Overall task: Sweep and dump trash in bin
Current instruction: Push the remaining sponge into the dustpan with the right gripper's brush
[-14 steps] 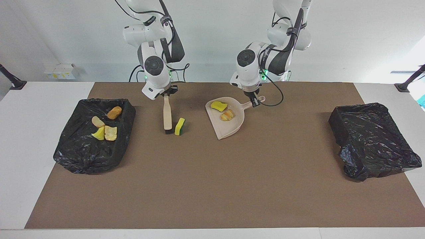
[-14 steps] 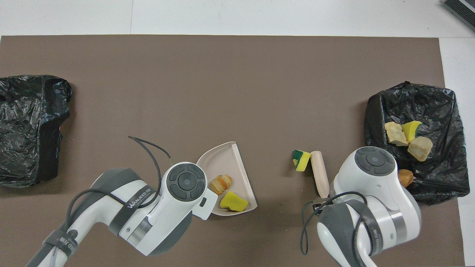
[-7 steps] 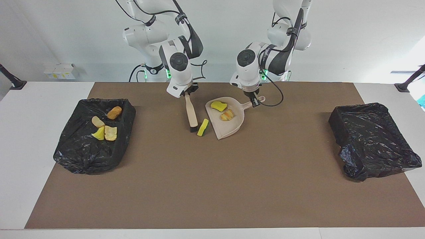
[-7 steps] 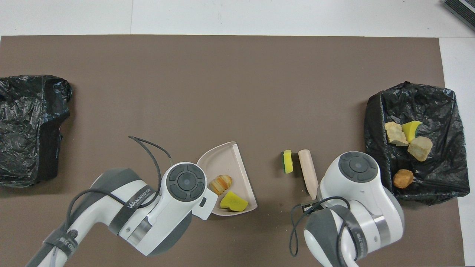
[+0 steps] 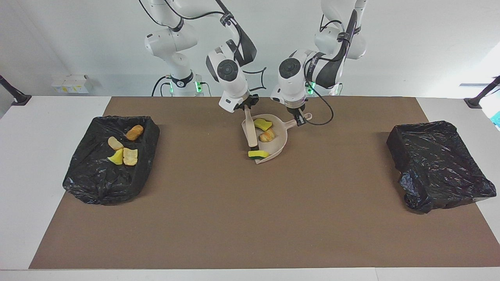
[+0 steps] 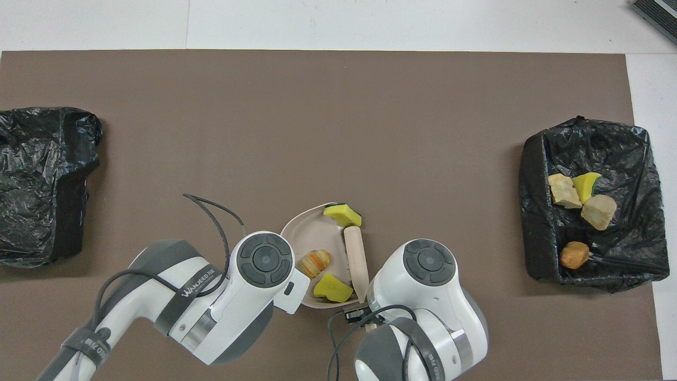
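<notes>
R gripper (image 5: 247, 108), centre-top of frame, clamped on brush (image 5: 250, 130); brush tip sits just above last sponge scrap (image 5: 258, 154) on dustpan (image 5: 279, 145) lip. L gripper (image 5: 299, 118) shut on pan handle. Scrap's long axis runs across the lip, so probably one more push into the pan.

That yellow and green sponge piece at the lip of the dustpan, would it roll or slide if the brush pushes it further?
The sponge piece looks flat-sided, so it would probably slide, not roll. It seems soft and light, so the brush may tumble it into the dustpan.
</notes>
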Robot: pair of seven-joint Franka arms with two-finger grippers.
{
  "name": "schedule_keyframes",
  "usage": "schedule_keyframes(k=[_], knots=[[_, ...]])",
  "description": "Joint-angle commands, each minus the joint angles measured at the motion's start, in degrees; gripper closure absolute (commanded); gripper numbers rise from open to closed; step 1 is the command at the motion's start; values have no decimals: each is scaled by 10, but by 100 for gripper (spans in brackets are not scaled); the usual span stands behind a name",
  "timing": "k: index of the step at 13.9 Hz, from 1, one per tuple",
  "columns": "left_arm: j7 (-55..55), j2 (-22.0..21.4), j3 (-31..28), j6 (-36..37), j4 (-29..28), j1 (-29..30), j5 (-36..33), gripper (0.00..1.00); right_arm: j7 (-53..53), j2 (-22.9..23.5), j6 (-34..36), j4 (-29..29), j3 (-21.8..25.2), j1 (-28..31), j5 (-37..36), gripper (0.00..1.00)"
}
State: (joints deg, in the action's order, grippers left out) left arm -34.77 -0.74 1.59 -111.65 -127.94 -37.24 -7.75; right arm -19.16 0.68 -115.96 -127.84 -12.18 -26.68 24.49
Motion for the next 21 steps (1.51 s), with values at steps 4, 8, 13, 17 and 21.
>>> schedule_keyframes(k=[4, 8, 13, 17, 21], knots=[[-10, -21, -4, -12, -25, -5, -9, 100, -16, -23, 96, 36, 9, 8, -23, 100], [-10, -21, -4, -13, -26, -4, -9, 100, -15, -25, 164, 92, 9, 34, -53, 100], [-12, -19, -5, -11, -24, -3, -9, 100, -11, -34, 220, 134, 9, 44, -118, 100], [-76, -12, -8, -16, -15, 23, -20, 100, -68, -41, 229, 130, 8, 44, -162, 100], [-142, -11, -9, -27, 0, 52, -31, 100, -69, -41, 224, 128, 8, 44, -165, 100]])
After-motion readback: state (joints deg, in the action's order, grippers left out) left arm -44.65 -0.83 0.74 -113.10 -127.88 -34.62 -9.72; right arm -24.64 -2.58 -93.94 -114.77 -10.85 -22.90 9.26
